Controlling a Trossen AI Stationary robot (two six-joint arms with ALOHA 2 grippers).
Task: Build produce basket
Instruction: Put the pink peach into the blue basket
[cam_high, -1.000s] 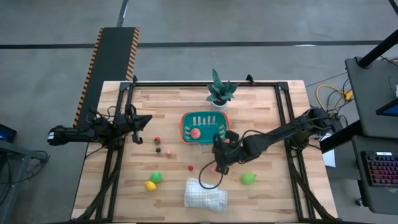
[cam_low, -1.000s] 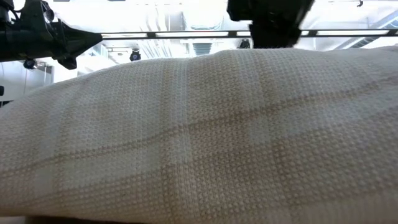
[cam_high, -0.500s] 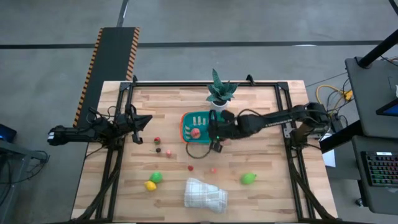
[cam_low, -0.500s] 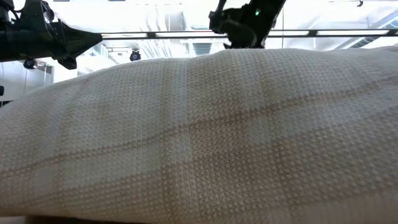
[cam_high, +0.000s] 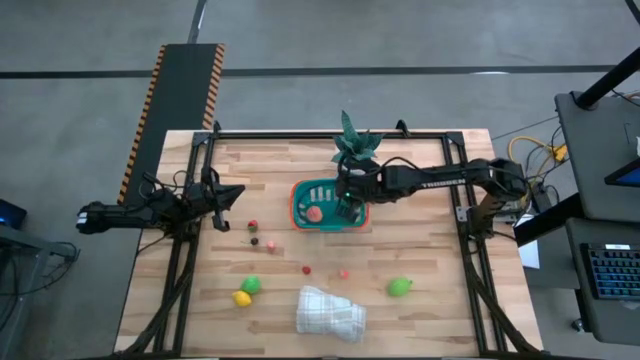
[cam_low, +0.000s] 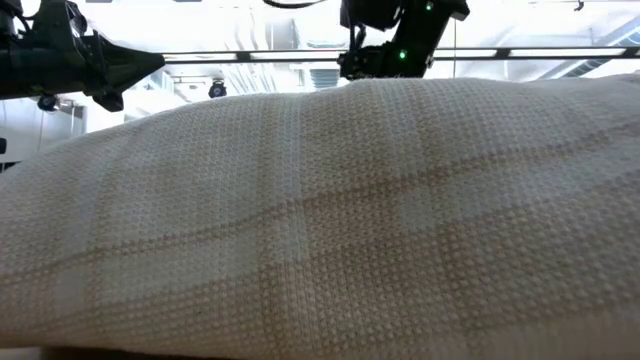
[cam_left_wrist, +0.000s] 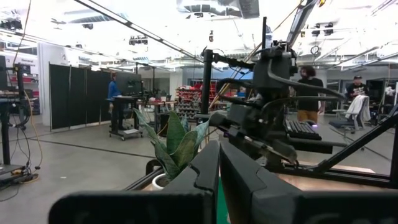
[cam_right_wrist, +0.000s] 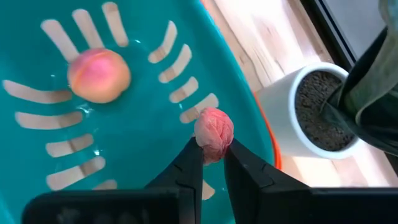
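Note:
The teal basket (cam_high: 296, 205) with an orange rim stands on the table's far middle, and a pink-orange peach (cam_right_wrist: 98, 75) lies on its floor. My right gripper (cam_right_wrist: 212, 152) hangs over the basket's right part (cam_high: 345, 207), shut on a small wrinkled pink berry piece (cam_right_wrist: 213, 134). Loose produce lies nearer: a green piece (cam_high: 251, 285), a yellow piece (cam_high: 242, 298), a green pear (cam_high: 400, 287), and small red, pink and dark berries (cam_high: 306, 268). My left gripper (cam_high: 237, 194) waits shut at the table's left edge, holding nothing. My right gripper pinches the pink piece by its lower sides (cam_right_wrist: 209, 151) between its two fingertips. Most of the piece sticks out beyond the tips. The fingers slant down from the table's right. The piece hangs clear above the basket's slotted floor (cam_right_wrist: 143, 143).
A green plant in a white pot (cam_right_wrist: 311, 112) stands just behind the basket's far right corner (cam_high: 352, 145). A folded white cloth (cam_high: 330, 312) lies near the front edge and fills the low view (cam_low: 320, 220). Black frame rails run along the table's sides.
My right gripper has swung from the table's middle, near the front berries, toward the far edge. It now hangs over the basket with the pink piece still pinched. The left arm and the loose produce have not moved.

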